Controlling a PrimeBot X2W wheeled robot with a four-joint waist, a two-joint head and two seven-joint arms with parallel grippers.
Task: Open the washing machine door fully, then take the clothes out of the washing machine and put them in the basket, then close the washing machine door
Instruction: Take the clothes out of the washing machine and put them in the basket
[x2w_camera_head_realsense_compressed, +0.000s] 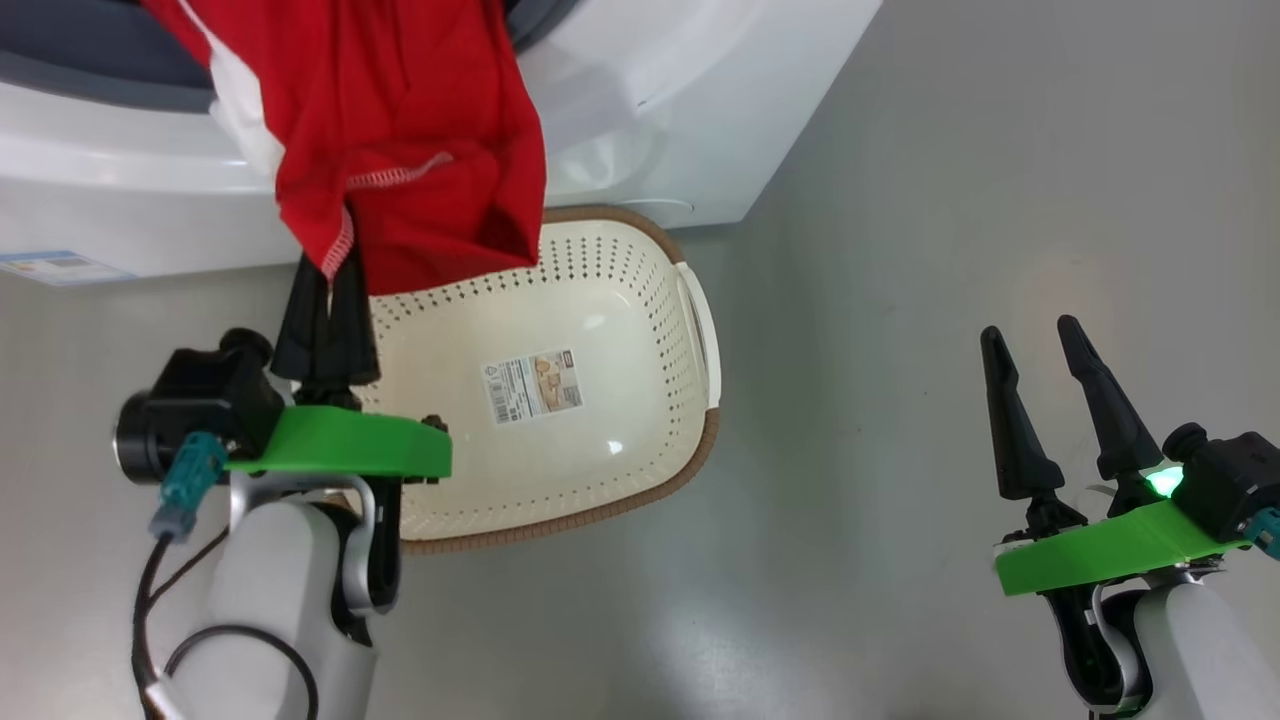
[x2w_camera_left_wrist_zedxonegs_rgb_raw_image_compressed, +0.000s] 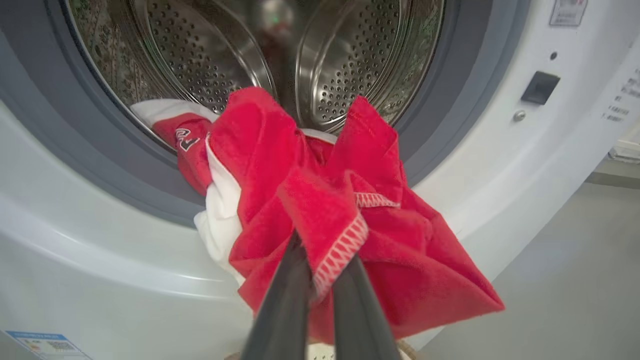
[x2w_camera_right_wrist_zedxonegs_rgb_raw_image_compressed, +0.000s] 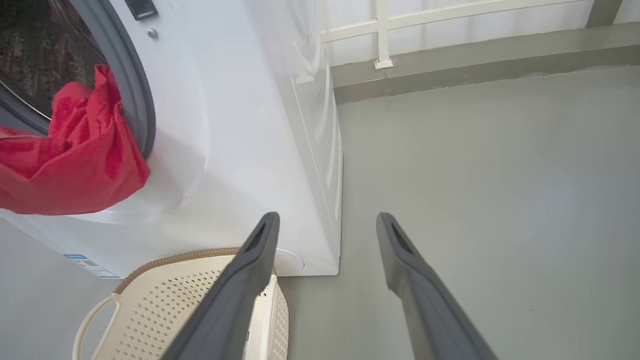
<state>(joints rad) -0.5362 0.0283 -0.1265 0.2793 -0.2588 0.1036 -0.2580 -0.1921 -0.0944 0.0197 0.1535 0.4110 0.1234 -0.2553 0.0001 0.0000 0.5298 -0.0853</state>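
Fingers (x2w_camera_left_wrist_zedxonegs_rgb_raw_image_compressed: 281, 310) of left gripper (x2w_camera_left_wrist_zedxonegs_rgb_raw_image_compressed: 322, 260) around clothes (x2w_camera_left_wrist_zedxonegs_rgb_raw_image_compressed: 260, 150)

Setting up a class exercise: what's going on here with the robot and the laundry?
The robot's left gripper is shut on red clothes with white trim, which trail from the washing machine's steel drum over its front. The cream basket sits on the floor just below, with just a paper label inside. The right gripper is open, off to the side, holding nothing.
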